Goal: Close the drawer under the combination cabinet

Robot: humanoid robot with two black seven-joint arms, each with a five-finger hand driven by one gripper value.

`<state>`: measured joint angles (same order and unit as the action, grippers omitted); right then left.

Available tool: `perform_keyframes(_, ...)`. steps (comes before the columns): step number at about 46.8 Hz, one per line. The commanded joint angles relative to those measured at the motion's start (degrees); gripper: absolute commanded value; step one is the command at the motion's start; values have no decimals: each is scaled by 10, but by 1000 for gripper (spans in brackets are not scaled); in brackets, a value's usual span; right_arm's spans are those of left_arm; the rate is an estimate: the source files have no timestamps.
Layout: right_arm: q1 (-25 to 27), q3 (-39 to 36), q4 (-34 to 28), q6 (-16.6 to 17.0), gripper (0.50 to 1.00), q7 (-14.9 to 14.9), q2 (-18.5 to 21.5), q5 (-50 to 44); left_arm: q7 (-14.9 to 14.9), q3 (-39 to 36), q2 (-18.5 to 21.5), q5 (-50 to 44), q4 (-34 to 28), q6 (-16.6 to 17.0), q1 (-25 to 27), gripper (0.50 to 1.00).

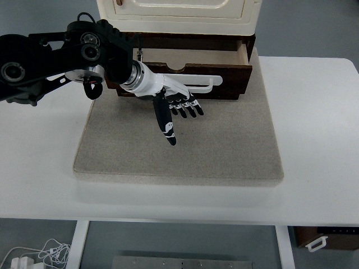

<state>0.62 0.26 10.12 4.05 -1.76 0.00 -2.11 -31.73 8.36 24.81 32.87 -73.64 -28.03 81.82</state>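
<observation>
Pressing our left hand [175, 103], fingers [166, 120] spread and empty, against the drawer [224, 75] front, half open at 12 o'clock.
</observation>
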Motion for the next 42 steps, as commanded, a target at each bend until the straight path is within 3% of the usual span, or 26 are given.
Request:
perform_keyframes(1, 0, 0, 0, 0, 952, 0, 0, 0, 0, 2, -8, 0, 14, 0, 0, 999)
perform_keyframes(42, 0, 1, 1, 0, 952, 0, 0, 0, 2, 54, -27, 20, 109, 3, -11, 999)
